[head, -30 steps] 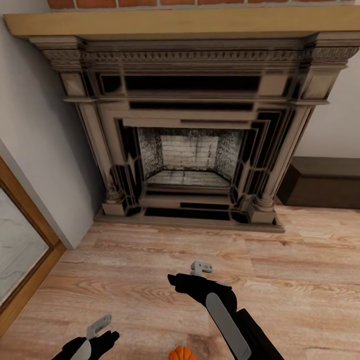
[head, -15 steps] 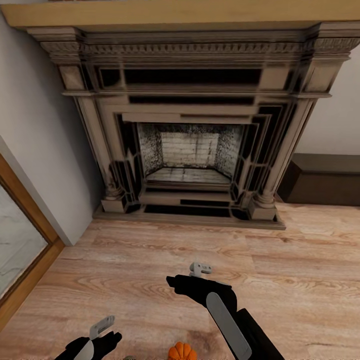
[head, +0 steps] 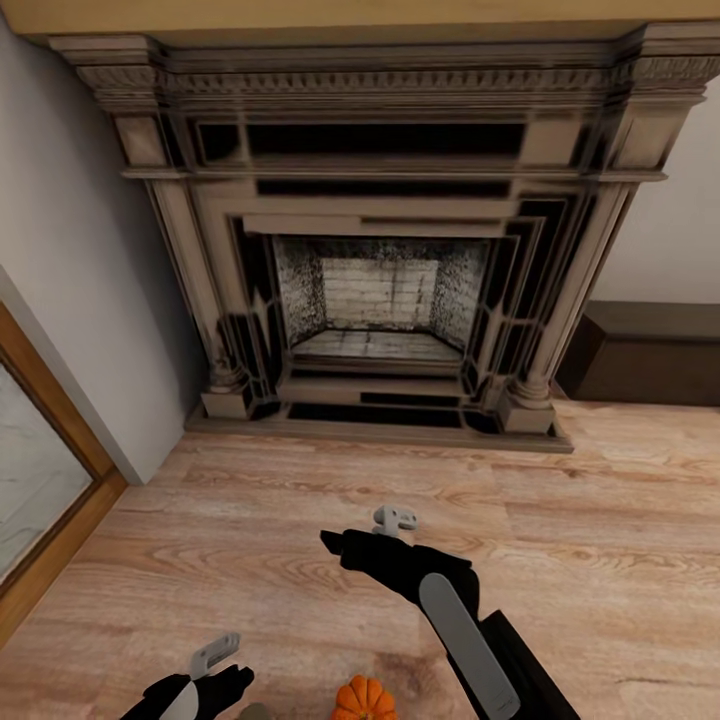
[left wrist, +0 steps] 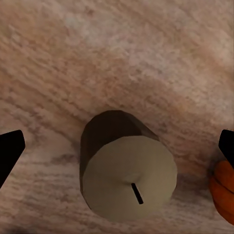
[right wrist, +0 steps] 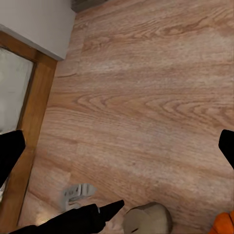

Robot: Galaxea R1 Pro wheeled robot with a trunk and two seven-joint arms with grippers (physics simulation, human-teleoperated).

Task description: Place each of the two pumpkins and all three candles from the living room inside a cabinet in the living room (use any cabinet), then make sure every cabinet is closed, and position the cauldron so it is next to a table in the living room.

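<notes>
I hung my left gripper (left wrist: 117,146), spread wide, over the candle (left wrist: 127,170) beside a pumpkin (head: 364,699) for a straight-down grab; right gripper (right wrist: 117,146) open, idle.

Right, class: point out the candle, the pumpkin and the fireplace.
candle (left wrist: 131,183), left wrist view, on its pale top face.
pumpkin (head: 364,698), head view, on its ribbed orange top.
fireplace (head: 380,290), head view, on the brick firebox back.

Ornate fireplace (head: 380,260) standing against grey wall (head: 70,260); light wood floor (head: 600,540) running before it; wood-framed glass panel (head: 40,480) showing at left; dark low unit (head: 650,360) sitting at right.
</notes>
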